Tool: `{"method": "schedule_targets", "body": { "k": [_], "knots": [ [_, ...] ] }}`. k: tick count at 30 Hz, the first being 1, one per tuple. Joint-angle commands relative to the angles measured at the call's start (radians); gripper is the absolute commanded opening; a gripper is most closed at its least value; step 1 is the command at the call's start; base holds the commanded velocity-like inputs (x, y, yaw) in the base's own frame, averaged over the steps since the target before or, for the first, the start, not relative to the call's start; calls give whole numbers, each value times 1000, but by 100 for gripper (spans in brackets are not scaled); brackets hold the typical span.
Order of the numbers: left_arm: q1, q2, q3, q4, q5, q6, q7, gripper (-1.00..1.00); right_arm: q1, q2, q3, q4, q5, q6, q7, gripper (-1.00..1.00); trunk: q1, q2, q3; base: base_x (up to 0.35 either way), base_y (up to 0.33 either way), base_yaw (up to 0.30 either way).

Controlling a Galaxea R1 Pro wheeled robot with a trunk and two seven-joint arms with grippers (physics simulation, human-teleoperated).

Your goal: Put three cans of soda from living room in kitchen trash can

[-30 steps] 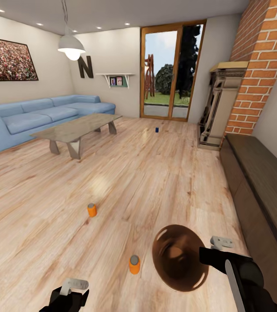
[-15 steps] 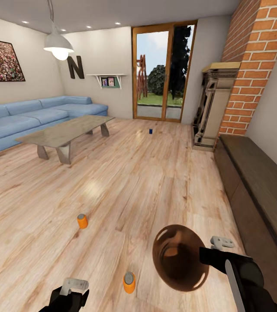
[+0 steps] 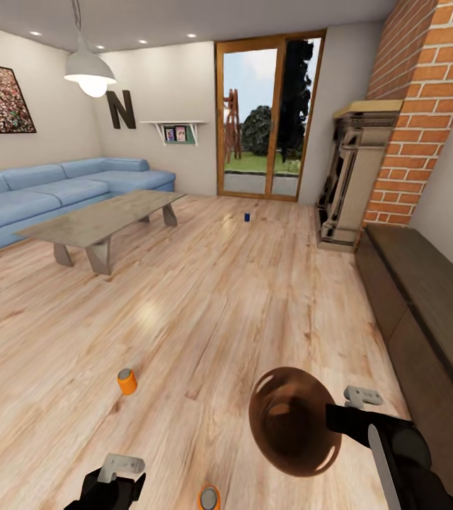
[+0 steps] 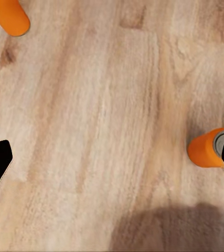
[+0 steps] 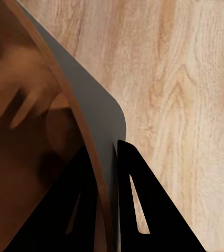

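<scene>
Two orange cans of soda stand on the living room's wood floor: one (image 3: 127, 381) ahead to the left, the other (image 3: 209, 498) at the head view's lower edge. The dark blue can (image 3: 246, 217) stands far off near the glass doors. My left gripper (image 3: 113, 487) hangs open over the floor. In the left wrist view (image 4: 112, 160) one orange can (image 4: 209, 148) lies beside a fingertip and another (image 4: 9, 16) farther away. My right gripper (image 3: 336, 418) is shut on the wall of the brown tash can (image 3: 291, 421), held tilted above the floor; its rim (image 5: 64, 89) sits between the fingers (image 5: 138, 205).
A low grey-topped coffee table (image 3: 99, 219) and a light-blue sofa (image 3: 49, 188) stand at the left. A dark low bench (image 3: 425, 304) runs along the right wall below the brick column (image 3: 421, 92). Wood-framed glass doors (image 3: 265, 117) are straight ahead.
The whole view has shifted: the camera moved forward and turned slightly. Both orange cans now sit lower in the picture, the nearer one at its lower edge. Both grippers keep their poses.
</scene>
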State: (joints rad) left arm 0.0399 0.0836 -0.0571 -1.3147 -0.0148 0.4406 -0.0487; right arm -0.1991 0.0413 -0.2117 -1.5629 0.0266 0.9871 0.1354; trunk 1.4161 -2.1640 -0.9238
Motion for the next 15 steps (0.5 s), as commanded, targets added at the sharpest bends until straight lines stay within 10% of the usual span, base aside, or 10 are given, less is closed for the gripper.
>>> {"method": "schedule_targets", "body": {
  "k": [1, 15],
  "knots": [
    [0, 0, 0, 0, 0, 0, 0, 100, 0, 0, 0, 0, -19, 1, 4, -100, 0, 0, 0, 88, 0, 0],
    [0, 1, -1, 0, 1, 1, -1, 100, 0, 0, 0, 0, -19, 1, 4, -100, 0, 0, 0, 194, 0, 0]
  ]
}}
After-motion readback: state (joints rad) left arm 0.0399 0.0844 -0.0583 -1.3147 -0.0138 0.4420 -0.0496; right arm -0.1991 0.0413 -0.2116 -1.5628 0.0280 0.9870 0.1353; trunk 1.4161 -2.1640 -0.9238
